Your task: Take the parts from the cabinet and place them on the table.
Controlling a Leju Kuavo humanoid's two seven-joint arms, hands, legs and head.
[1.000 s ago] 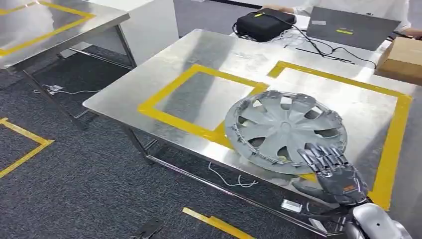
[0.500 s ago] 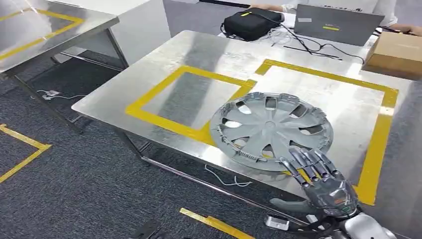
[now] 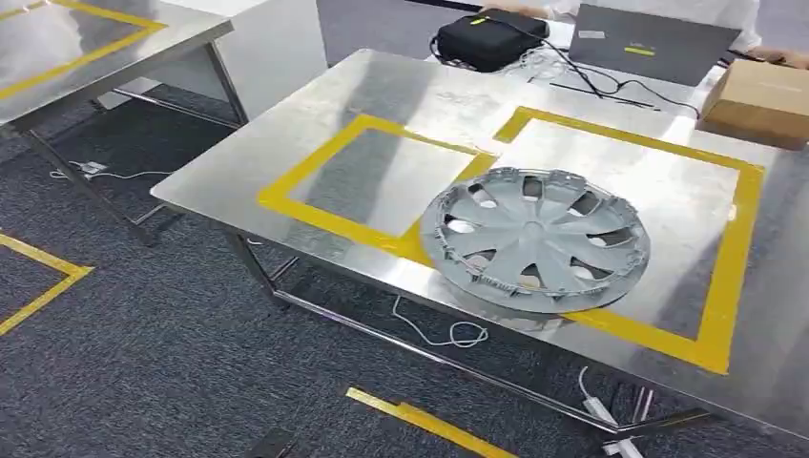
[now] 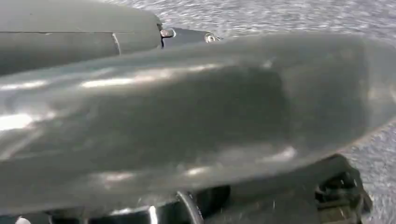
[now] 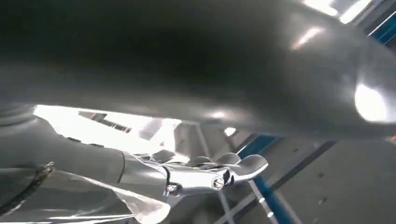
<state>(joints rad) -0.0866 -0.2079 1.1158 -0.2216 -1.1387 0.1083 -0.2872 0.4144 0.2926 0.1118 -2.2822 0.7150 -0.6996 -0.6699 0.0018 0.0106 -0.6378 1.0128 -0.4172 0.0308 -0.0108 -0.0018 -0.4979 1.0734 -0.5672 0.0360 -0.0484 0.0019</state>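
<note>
A grey plastic wheel cover [image 3: 536,239] lies flat on the steel table [image 3: 401,95], straddling the yellow tape between the two marked squares, near the table's front edge. Nothing touches it. In the right wrist view my right hand [image 5: 219,172] shows as pale metallic fingers stretched out with nothing in them, beneath a large blurred grey cover. In the left wrist view my left hand [image 4: 187,116] is a close, blurred grey mass, and how its fingers lie cannot be made out.
A black bag [image 3: 487,38], a grey laptop [image 3: 649,43] and a cardboard box [image 3: 763,95] stand along the table's far edge, with cables between them. A second steel table [image 3: 86,48] stands at the upper left. Cables and yellow tape lie on the carpet.
My right hand, held open just in front of the wheel cover, has dropped out of the head view. The camera has shifted a little; the wheel cover stays on the table.
</note>
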